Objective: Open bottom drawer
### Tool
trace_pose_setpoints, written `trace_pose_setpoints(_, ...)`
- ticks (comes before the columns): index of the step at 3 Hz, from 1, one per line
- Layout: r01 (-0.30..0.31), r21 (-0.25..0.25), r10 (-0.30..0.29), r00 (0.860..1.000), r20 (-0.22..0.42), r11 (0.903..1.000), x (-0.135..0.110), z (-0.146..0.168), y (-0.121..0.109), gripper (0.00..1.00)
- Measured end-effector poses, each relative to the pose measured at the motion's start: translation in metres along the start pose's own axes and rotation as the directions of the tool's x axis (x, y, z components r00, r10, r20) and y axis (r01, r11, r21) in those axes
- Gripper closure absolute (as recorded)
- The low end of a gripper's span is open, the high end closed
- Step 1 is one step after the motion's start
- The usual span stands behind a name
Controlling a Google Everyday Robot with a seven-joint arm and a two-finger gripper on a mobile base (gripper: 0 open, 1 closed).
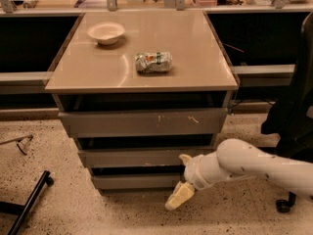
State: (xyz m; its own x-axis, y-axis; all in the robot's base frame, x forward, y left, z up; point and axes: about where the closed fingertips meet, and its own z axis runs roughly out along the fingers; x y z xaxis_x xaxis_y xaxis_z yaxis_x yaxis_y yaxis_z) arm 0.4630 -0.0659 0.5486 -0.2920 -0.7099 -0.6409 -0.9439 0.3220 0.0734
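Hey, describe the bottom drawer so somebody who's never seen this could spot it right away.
Find the tan-topped cabinet in the middle. Of its three grey drawer fronts, take the lowest, the bottom drawer, just above the floor, with the pincer near its right end. It is the narrowest, and plain, unlike the scratched top front.
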Motion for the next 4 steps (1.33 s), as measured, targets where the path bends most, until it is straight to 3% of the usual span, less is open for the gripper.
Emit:
trace_pose_setpoints(1,0.009,0.017,-0.01,0.998,0.06,0.9998,0.022,0.062,-0.002,0.0)
trace_pose_setpoints(2,0.052,0.049,-0.057,0.993,0.107,0.9975,0.045,0.112,-0.001,0.0)
trace_pose_setpoints(3,0.052,0.049,-0.057,0.993,0.107,0.9975,0.045,0.112,-0.001,0.0)
trace_pose_setpoints(4,0.04,0.001,-0.04,0.991,0.129,0.9992,0.053,0.145,-0.005,0.0)
